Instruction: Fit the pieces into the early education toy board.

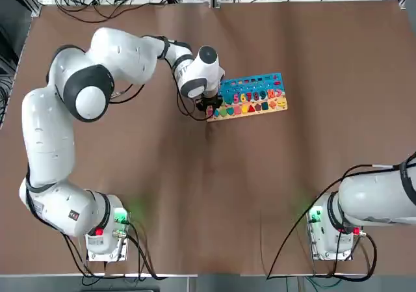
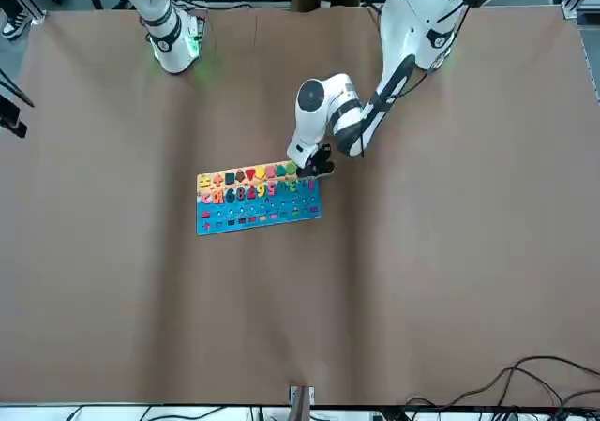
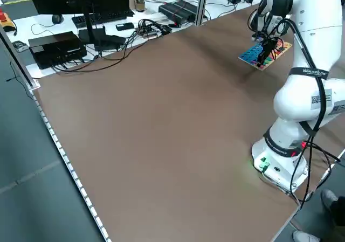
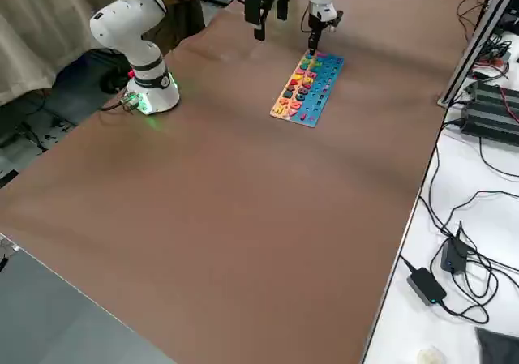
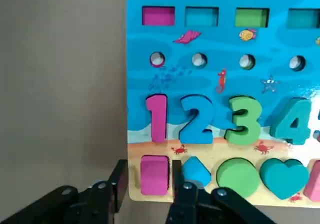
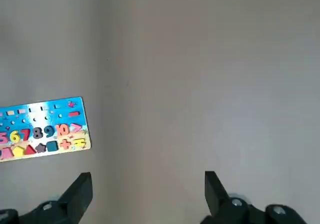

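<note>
Top view: you had the left gripper (image 1: 209, 105) lowered over the near-left corner of the early education toy board (image 1: 252, 95), which lay mid-table, so that a piece could go straight down into its recess. The right arm sat parked at the table's near right edge, well apart from the board.

Front view: the left gripper (image 2: 317, 166) met the board (image 2: 258, 199) at its end nearest that arm; the numerals and shapes along the board appeared filled.

Left wrist view: the left gripper's fingers (image 5: 118, 186) stood slightly parted, one on each side of a pink rectangular piece (image 5: 154, 174). The piece lay between the jaws, level in its slot on the tan strip, beside a blue diamond (image 5: 196, 172). Whether the pads were pressing it could not be told; judged from this, it was seated and ready to be let go.

Right wrist view: the right gripper (image 6: 147, 196) was wide open and empty over bare table, with the board (image 6: 45, 129) far beyond the jaws, kept clear of the working arm.
</note>
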Controlling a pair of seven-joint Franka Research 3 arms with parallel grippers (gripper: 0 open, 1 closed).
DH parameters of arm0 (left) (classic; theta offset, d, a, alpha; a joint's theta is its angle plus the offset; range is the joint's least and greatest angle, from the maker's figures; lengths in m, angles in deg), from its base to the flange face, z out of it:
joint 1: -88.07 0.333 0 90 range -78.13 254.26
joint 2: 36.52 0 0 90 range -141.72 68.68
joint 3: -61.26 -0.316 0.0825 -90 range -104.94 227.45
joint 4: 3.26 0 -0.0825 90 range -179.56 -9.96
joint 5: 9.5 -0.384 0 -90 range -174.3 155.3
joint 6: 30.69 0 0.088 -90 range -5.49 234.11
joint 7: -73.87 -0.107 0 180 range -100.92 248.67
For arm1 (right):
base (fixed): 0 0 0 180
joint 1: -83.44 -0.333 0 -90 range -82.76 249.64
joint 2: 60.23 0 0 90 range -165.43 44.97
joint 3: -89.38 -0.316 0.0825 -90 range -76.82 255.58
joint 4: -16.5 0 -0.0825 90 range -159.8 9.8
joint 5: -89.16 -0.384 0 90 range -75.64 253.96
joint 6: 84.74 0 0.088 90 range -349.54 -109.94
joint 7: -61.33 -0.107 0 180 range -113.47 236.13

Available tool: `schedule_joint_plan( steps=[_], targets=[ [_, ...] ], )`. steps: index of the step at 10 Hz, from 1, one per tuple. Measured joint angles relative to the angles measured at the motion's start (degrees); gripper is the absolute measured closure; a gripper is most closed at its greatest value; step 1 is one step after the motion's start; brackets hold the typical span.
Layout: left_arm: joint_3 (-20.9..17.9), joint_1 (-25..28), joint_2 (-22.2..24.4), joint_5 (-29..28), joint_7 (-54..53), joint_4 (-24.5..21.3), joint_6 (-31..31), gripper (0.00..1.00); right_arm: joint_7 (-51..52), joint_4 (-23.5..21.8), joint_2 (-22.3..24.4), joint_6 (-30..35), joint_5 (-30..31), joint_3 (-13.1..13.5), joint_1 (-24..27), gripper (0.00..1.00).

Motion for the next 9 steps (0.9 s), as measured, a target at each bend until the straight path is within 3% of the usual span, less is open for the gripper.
schedule_joint_plan(
  steps=[4, 7, 9],
  targets=[
    [0.21, 0.03, 1.47, 0.00, 0.00, 1.05, -1.47, 0.52, -0.08, -0.05, -0.53, -0.96, 0.00, -0.03, -0.79, 0.01],
    [-0.05, 0.92, 6.53, 0.00, -0.85, 3.44, -4.58, 0.35, -0.07, -0.04, -0.61, -1.61, 0.00, -0.03, -1.11, 0.01],
    [-0.08, 4.23, 10.34, 0.00, -4.85, 6.67, -9.03, 0.22, -0.04, -0.05, -0.64, -3.49, 0.00, -0.09, -1.99, 0.01]
  ],
)
